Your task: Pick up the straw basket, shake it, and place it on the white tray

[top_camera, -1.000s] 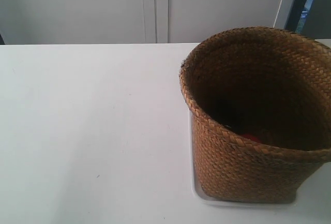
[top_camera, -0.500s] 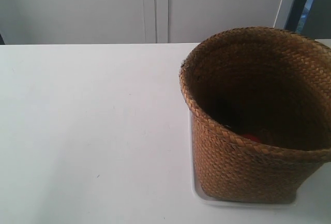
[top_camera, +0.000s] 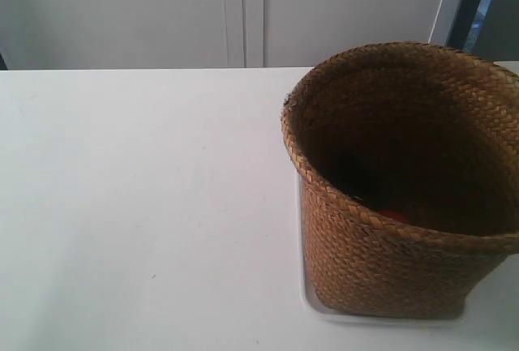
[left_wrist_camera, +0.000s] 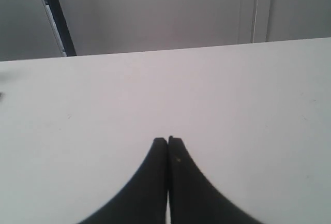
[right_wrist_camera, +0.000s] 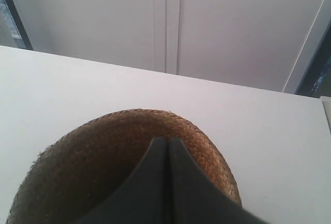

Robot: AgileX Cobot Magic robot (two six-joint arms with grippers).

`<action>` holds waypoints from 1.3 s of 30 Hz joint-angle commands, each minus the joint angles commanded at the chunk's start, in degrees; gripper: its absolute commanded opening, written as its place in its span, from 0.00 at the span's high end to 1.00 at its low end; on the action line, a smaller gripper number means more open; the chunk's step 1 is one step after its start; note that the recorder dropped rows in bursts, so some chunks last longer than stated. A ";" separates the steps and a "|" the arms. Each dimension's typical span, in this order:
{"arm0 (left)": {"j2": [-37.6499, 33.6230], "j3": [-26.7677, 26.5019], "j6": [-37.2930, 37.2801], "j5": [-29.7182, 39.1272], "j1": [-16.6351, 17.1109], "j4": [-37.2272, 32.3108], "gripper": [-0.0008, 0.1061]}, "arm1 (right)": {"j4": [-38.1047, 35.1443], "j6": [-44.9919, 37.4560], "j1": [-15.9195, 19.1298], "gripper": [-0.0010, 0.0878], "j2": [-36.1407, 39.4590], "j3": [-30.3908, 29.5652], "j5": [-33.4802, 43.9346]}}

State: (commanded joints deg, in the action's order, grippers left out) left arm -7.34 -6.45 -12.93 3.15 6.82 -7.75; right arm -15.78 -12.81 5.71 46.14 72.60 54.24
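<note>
The straw basket (top_camera: 389, 262) stands upright at the right of the exterior view, on the white tray (top_camera: 311, 307), of which only a thin strip shows at its base. Something small and red (top_camera: 395, 215) lies in its dark inside. No arm shows in the exterior view. In the right wrist view my right gripper (right_wrist_camera: 166, 140) is shut with nothing between its fingers, and it hovers over the basket (right_wrist_camera: 77, 167), its tips in line with the far rim. My left gripper (left_wrist_camera: 168, 140) is shut and empty over bare table, with no basket in its view.
The white table (top_camera: 122, 205) stretches left of the basket and ends at a pale wall with a vertical seam (top_camera: 253, 10). A dark upright frame (top_camera: 470, 2) stands at the back right. The basket runs past the exterior view's right edge.
</note>
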 joint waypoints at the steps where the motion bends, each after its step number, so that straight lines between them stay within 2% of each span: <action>1: 0.00 0.73 -0.27 0.00 -0.64 0.00 0.99 | 0.00 0.00 0.00 0.99 0.00 0.00 0.00; 7: 0.00 4.98 -0.15 -0.10 -4.42 -0.83 0.99 | 0.00 0.00 0.00 0.99 0.00 0.00 0.00; 11: 0.00 6.45 -0.30 -0.10 -4.42 1.24 0.99 | 0.00 0.00 0.00 0.99 0.00 0.00 0.00; 13: 0.00 6.45 -0.30 3.81 -4.42 1.65 0.99 | 0.00 0.00 0.00 0.99 0.00 0.00 0.00; 18: 0.00 6.45 -0.30 6.78 -4.42 1.65 0.99 | 0.00 0.00 0.00 0.99 0.00 0.00 0.00; 22: 0.97 6.45 -0.30 7.02 -4.42 1.54 0.99 | 0.00 0.00 0.00 0.99 0.00 0.00 0.00; 26: 7.34 6.45 -0.30 7.63 -4.42 1.54 0.99 | 0.00 0.00 0.00 0.99 0.00 0.00 0.00; 39: 7.34 6.45 -0.18 7.00 -4.42 1.54 0.99 | 0.00 -0.14 0.00 0.99 0.00 0.00 0.43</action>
State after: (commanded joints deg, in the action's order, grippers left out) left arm 0.00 0.00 -13.12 10.15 2.40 -6.22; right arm -15.78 -12.95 5.71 46.14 72.60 54.67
